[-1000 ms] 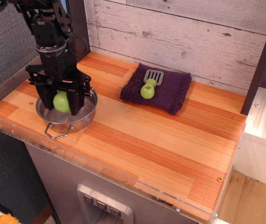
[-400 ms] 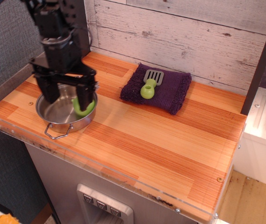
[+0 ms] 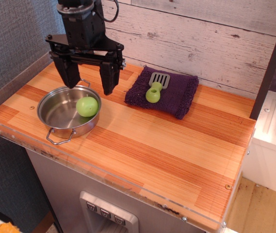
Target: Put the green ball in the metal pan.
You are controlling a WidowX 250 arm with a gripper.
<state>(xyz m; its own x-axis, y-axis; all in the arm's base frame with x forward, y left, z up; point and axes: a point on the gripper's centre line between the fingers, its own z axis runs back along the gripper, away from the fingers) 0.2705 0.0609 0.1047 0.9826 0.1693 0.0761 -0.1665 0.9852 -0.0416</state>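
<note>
Far left, metal pan (image 3: 62, 114) sits on the wooden counter (image 3: 176, 145) near its left front corner, round, shallow, shiny, one wire loop handle pointing toward the front edge, the other at the back rim partly behind the gripper. Green ball (image 3: 87, 106) lies inside the pan, on the right side of the bowl, against or very near the right wall, free of any grip. Above and just behind the pan hangs the black gripper (image 3: 89, 80), fingers spread wide and pointing down, nothing between them; left-hand finger (image 3: 70, 73) ends over the pan's back rim, the right-hand one just past the pan's right edge over bare wood. Gripper is clear of the ball, not touching it. The fingertips don't touch the pan rim but sit above it. Further right, a purple cloth (image 3: 176, 94) lies flat near the whitewashed plank wall (image 3: 201, 34), well apart from the pan. On the cloth rests a grey slotted spatula (image 3: 158, 80) with a green knob-ended handle, blade toward the wall, knob toward the front. A clear acrylic strip (image 3: 104, 177) runs along the counter's front edge.
</note>
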